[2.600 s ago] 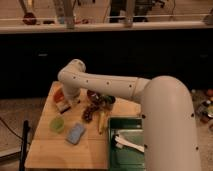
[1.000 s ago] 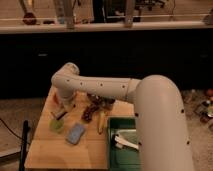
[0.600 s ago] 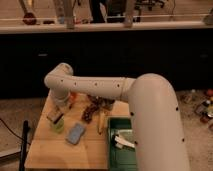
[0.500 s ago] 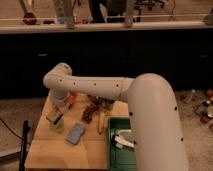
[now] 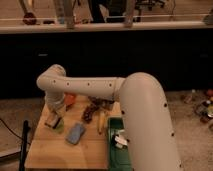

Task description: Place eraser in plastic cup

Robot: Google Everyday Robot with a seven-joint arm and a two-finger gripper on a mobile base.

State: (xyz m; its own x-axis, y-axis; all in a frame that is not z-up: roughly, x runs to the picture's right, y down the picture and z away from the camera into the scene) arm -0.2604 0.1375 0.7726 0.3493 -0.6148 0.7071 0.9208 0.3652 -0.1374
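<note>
The white arm reaches across the wooden table (image 5: 55,150) from the right and bends down at its far left, where the gripper (image 5: 54,120) hangs just above the plastic cup (image 5: 59,127) near the table's left edge. The eraser (image 5: 53,121) sits at the gripper's tip, a pale block directly over the cup's rim and seemingly held there, though how wide the tool stands cannot be told from this angle. Only a sliver of light green cup shows below the block. Just right of it lies a blue sponge (image 5: 75,133), an orange bowl (image 5: 70,100) sits behind, and a green bin (image 5: 114,150) stands at the right
</note>
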